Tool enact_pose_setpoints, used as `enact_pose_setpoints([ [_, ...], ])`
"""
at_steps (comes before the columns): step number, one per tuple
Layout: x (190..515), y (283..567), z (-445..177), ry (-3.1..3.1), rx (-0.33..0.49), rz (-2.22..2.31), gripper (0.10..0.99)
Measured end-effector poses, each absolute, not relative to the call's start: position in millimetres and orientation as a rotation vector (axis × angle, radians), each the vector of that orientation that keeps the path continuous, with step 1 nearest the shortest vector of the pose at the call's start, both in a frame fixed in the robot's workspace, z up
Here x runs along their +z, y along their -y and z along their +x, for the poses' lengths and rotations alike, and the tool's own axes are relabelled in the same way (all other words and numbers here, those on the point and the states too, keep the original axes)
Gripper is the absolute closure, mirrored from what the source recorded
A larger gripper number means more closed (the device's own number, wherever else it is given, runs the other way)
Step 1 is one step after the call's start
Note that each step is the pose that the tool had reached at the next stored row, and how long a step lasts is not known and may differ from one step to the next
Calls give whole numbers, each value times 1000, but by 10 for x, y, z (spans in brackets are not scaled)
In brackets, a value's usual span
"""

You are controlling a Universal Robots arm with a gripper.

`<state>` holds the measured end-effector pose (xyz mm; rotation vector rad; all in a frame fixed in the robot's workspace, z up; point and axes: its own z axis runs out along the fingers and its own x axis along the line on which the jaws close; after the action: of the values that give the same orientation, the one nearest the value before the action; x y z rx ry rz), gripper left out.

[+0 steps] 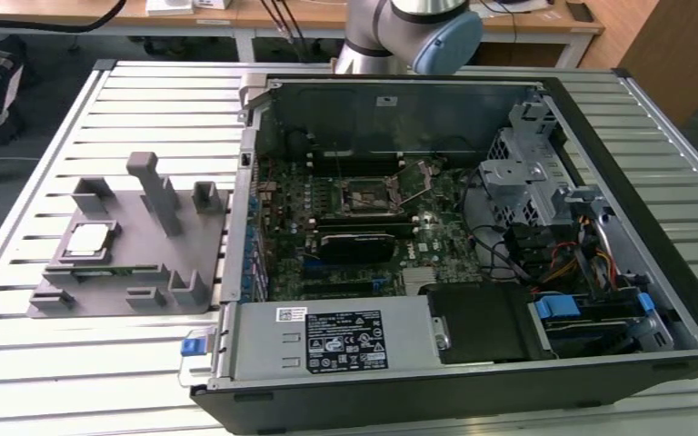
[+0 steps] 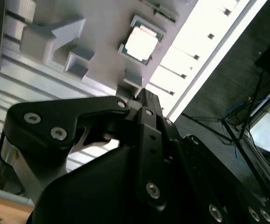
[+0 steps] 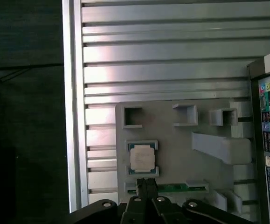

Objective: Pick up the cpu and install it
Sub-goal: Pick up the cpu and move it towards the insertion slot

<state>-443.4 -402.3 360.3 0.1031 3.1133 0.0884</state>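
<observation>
Pick step, not yet begun. The cpu point(image 1: 88, 240) lies flat in its seat on the grey fixture point(image 1: 143, 277), at the exterior view's left, well apart from the socket point(image 1: 367, 193) in the open case point(image 1: 689, 300). In both wrist views the gripper point(image 3: 146, 183) hangs above the fixture, near the cpu and not touching it. Its fingers look pressed together and hold nothing. Judgement: a grasp needs the jaws parted and squared to the chip's edges.
</observation>
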Motion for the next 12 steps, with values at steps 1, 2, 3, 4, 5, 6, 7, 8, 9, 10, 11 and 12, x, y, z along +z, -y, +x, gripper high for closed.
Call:
enact_pose_setpoints([
  [1,3594,4025,-4434,-3113,90,97,980],
  [2,3583,4029,-4434,-3114,90,89,980],
  [3,3572,4036,-4434,-3116,90,85,980],
  [4,3558,4045,-4434,-3116,90,81,980],
  [5,3543,4055,-4435,-3117,90,78,980],
  [6,3528,4065,-4435,-3117,90,75,980],
  [7,3509,4074,-4434,-3117,90,72,980],
  [8,3489,4078,-4434,-3117,90,69,980],
  [9,3472,4080,-4435,-3117,91,67,980],
  [10,3454,4081,-4428,-3118,90,64,980],
  [11,3438,4081,-4410,-3120,90,62,980],
  [12,3419,4081,-4392,-3121,90,59,980],
])
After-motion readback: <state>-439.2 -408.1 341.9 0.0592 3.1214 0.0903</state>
